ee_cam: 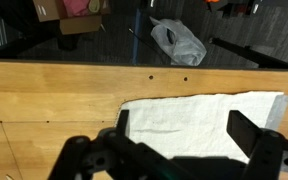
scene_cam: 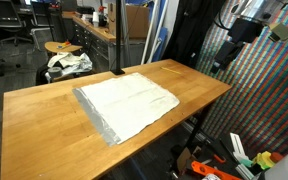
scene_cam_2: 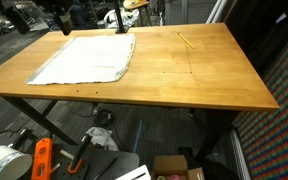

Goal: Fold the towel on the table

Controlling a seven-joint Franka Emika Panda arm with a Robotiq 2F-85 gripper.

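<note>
**Towel lies spread out, tool open above it**

The towel (scene_cam: 129,103) lies flat and unfolded on the tabletop (scene_cam: 44,120), one layer of off-white cloth with a few soft wrinkles; a grey border (scene_cam: 109,128) runs along one side of the towel and round its corner; in both exterior views one side of the towel sits close to the tabletop's edge, while a broad stretch of bare wood runs away from the towel's opposite side.

The tool (ee_cam: 181,122) is released, its jaws spread wide; in the wrist view the two dark fingers (ee_cam: 246,135) come in from the bottom, with the towel's cloth showing in the space between them; they grasp nothing. From that view I cannot tell whether the fingertips touch the cloth; in an exterior view the arm (scene_cam: 246,28) reaches in from beyond the towel's far side, the tool hanging well above the wood.

A thin yellow stick (scene_cam_2: 187,40) lies on the bare wood, well apart from the towel. Past the tabletop's edge nearest the towel, in the wrist view, a crumpled plastic bag (ee_cam: 179,42) and a cardboard box (ee_cam: 69,18) sit on the dark floor. Off another side of the towel, beyond the tabletop, a small round stool (scene_cam: 56,47) stands with a white-and-dark patterned bundle (scene_cam: 69,65) of fabric just beside it.
</note>
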